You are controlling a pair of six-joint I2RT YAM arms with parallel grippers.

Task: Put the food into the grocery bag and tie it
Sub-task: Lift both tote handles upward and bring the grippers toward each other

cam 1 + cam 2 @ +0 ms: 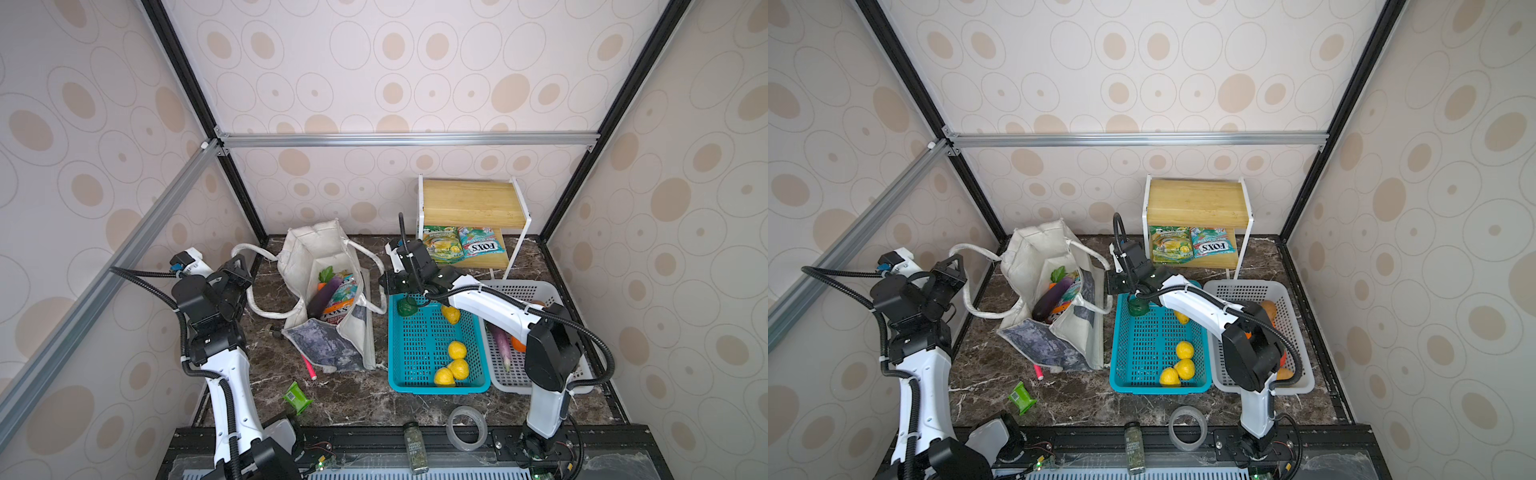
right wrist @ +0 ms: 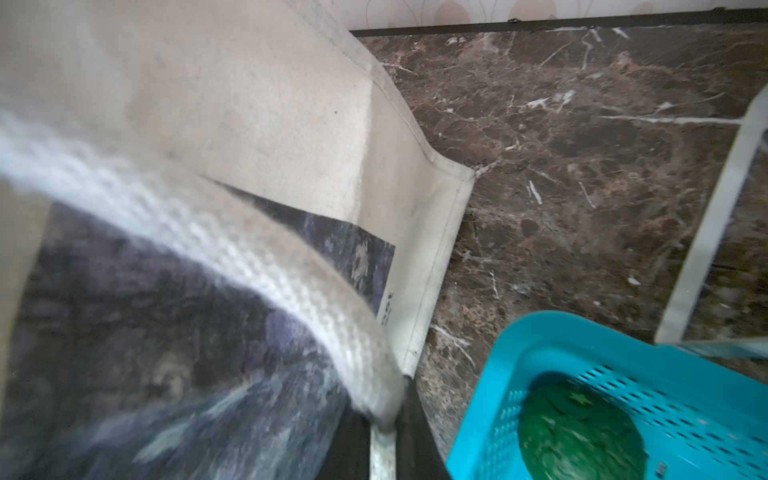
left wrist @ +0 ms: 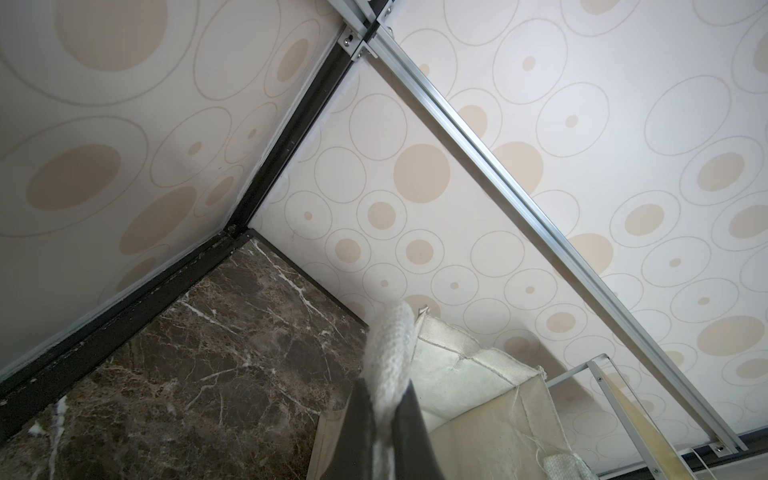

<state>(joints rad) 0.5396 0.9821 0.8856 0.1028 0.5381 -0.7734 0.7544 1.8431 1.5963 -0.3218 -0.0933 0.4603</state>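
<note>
The grocery bag (image 1: pixel 320 257) (image 1: pixel 1034 257) stands open at the back left of the marble table, with a purple eggplant (image 1: pixel 324 297) and a FOX'S packet (image 1: pixel 343 301) inside. My left gripper (image 1: pixel 245 268) (image 3: pixel 384 415) is shut on one white strap handle (image 3: pixel 388 357). Beside the bag's right wall, my right gripper (image 1: pixel 384 282) (image 2: pixel 384 419) is shut on the other strap handle (image 2: pixel 249 257). Yellow lemons (image 1: pixel 457 350) and a green vegetable (image 1: pixel 407 306) (image 2: pixel 582 428) lie in the teal basket (image 1: pixel 399 374) (image 2: pixel 519 345). Two candy packets (image 1: pixel 478 249) rest on the shelf.
A white basket (image 1: pixel 519 286) right of the teal one holds a pink eggplant (image 1: pixel 500 343) and orange pieces. The wooden shelf (image 1: pixel 469 203) stands at the back. A green packet (image 1: pixel 297 398), pink marker (image 1: pixel 309 368), spice jar (image 1: pixel 415 446) and tape roll (image 1: pixel 467 428) lie near the front.
</note>
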